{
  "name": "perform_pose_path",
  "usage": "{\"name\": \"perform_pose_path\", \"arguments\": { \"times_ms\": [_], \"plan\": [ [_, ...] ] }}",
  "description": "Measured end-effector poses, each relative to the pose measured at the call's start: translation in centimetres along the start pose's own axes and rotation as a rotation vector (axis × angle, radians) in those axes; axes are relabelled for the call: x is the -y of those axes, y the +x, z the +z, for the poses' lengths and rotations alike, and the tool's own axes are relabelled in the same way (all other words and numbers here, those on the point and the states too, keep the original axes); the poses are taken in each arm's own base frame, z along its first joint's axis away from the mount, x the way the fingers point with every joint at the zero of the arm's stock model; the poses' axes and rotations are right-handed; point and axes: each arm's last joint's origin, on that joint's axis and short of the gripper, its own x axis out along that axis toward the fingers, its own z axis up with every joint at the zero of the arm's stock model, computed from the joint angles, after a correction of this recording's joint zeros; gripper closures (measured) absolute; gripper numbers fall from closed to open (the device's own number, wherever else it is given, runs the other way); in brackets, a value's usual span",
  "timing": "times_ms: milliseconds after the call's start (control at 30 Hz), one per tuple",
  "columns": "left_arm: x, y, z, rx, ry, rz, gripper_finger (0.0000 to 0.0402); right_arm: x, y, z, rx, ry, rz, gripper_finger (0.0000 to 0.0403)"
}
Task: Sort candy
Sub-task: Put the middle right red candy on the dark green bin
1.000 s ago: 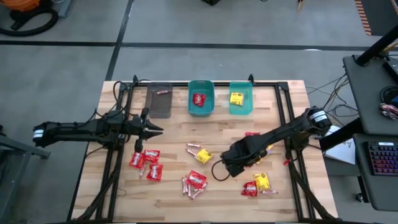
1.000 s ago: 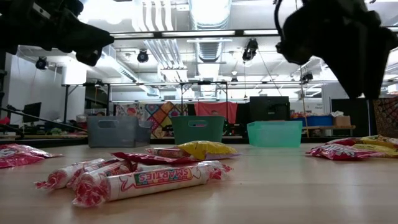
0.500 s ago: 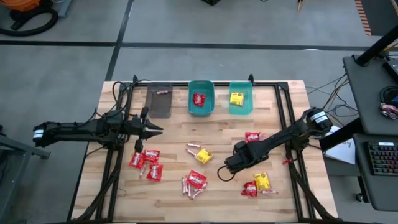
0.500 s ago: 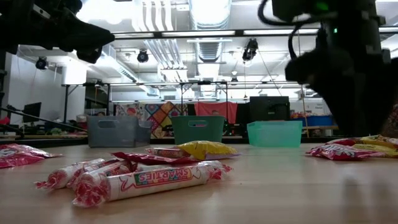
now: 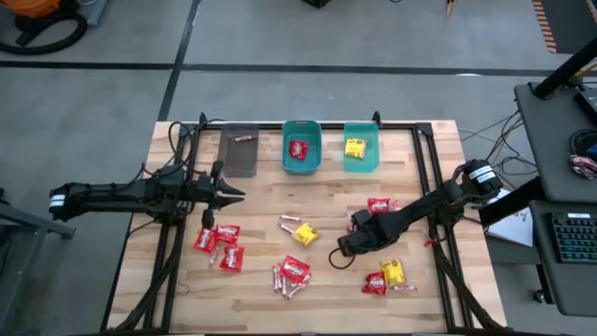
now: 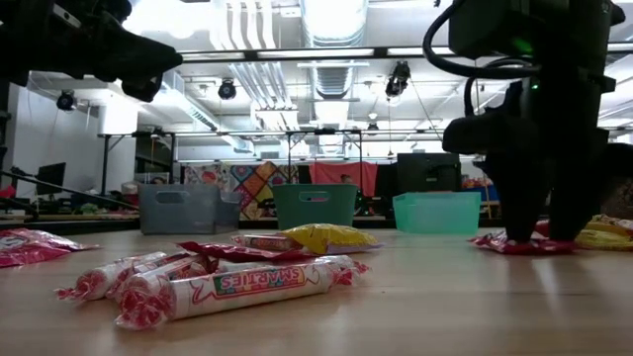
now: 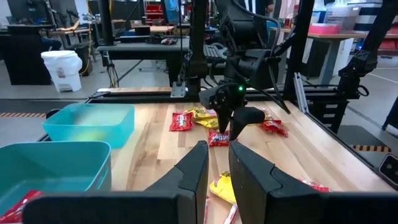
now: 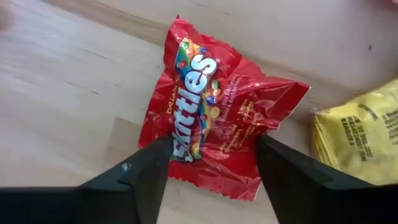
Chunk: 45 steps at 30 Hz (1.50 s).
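Right now the right gripper is down on the surface, right of centre, its fingers spread wide either side of a red packet and not yet clamped on it; a yellow packet lies just beside. The step looks like the pick: next the gripper should close on the packet, lift it, and carry it to the teal bin that already holds one red. The crinkly wrapper may slide, so a firm pinch low down would help. Beyond, the other teal bin holds one yellow and the grey bin one stick. Loose reds in the high view number six, three of them in a cluster at the left, with the one under the gripper making seven; two yellows show there. Sticks are too small to count surely. The left gripper waits above the surface's left side.
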Motion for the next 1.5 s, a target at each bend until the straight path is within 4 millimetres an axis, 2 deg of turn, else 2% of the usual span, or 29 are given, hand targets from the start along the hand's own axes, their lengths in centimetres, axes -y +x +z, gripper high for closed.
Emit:
{"name": "perform_pose_path", "arguments": {
  "times_ms": [300, 400, 633, 800, 933, 1067, 1200, 1400, 1500],
  "plan": [
    [0.0, 0.0, 0.0, 0.000, -0.011, 0.000, 0.0353, -0.3, -0.1, 0.3, 0.105, -0.060, 0.008, 0.0343],
    [0.0, 0.1, 0.0, -0.003, -0.011, 0.002, 0.0353, -0.4, -0.2, 0.4, 0.121, -0.090, 0.005, 0.0385],
    [-0.2, 0.5, -0.4, -0.039, -0.043, 0.052, 0.0353, -0.8, -1.2, 0.6, 0.145, -0.164, 0.026, 0.0394],
    [-0.3, 0.7, -0.5, -0.044, -0.077, 0.053, 0.0353, -1.3, -3.1, 1.0, 0.231, -0.236, 0.084, 0.0394],
    [-0.3, 0.7, -0.3, -0.029, -0.079, 0.052, 0.0353, -1.6, -5.2, 2.2, 0.360, -0.314, 0.116, 0.0394],
    [-0.3, 0.8, -0.1, -0.002, -0.075, 0.052, 0.0353, -1.5, -7.0, 4.5, 0.506, -0.390, 0.101, 0.0394],
    [-0.3, 0.8, 0.1, 0.020, -0.069, 0.051, 0.0353, -1.8, -7.9, 8.1, 0.623, -0.482, 0.103, 0.0394],
    [-0.3, 0.8, 0.2, 0.023, -0.070, 0.051, 0.0353, -2.0, -8.7, 15.6, 0.782, -0.625, 0.212, 0.0394],
    [-0.3, 0.7, 0.2, 0.029, -0.081, 0.051, 0.0353, -1.1, -8.9, 20.0, 0.853, -0.564, 0.340, 0.0394]
  ]
}}
